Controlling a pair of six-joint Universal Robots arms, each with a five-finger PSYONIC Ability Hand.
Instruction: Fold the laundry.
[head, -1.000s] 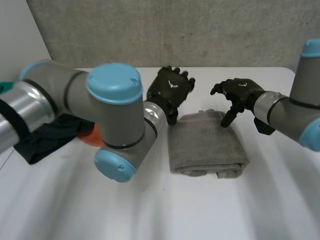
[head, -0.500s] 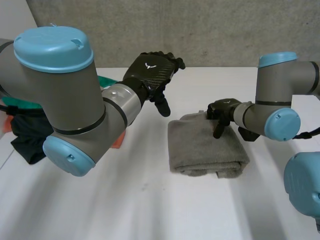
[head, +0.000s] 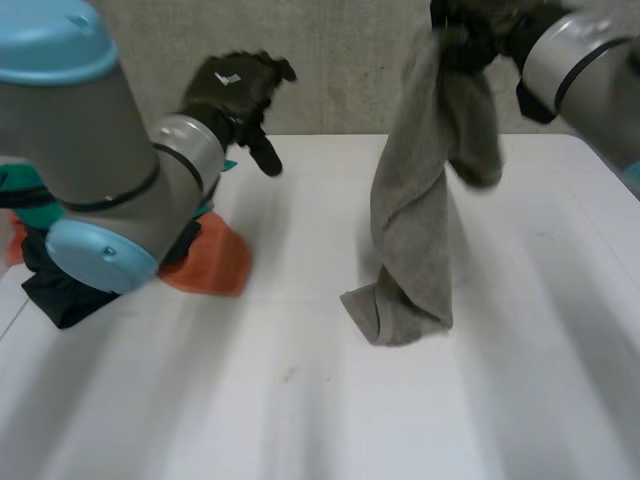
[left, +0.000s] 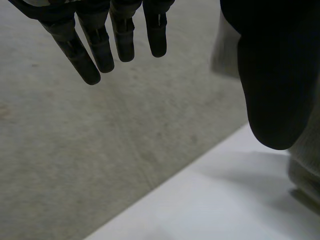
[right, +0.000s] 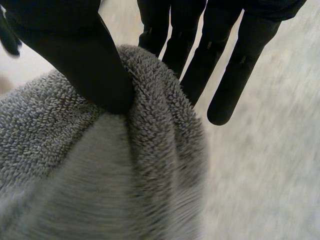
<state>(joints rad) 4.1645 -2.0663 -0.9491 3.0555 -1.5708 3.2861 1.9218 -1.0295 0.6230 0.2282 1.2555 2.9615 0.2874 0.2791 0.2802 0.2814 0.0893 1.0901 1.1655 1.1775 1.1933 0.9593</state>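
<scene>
A grey towel (head: 420, 210) hangs in a long twisted drape from my right hand (head: 470, 30), which is raised high over the back of the white table (head: 300, 400). The towel's lower end rests bunched on the table. In the right wrist view the thumb (right: 85, 55) pinches a fold of the grey towel (right: 100, 175) against the straight fingers. My left hand (head: 235, 85) hovers to the towel's left, above the table's back edge, with straight spread fingers (left: 100, 45) holding nothing. Part of the towel (left: 305, 160) shows beside its thumb.
An orange cloth (head: 215, 265) lies on the table under my left arm. A black garment (head: 55, 290) and a bit of green cloth (head: 10, 185) lie beside it at the left edge. A grey wall (head: 340, 60) runs behind the table.
My right hand closed on the folded towel's far edge and lifted it high, so the towel came unfolded and now hangs. My left hand drew away to the left, still open.
</scene>
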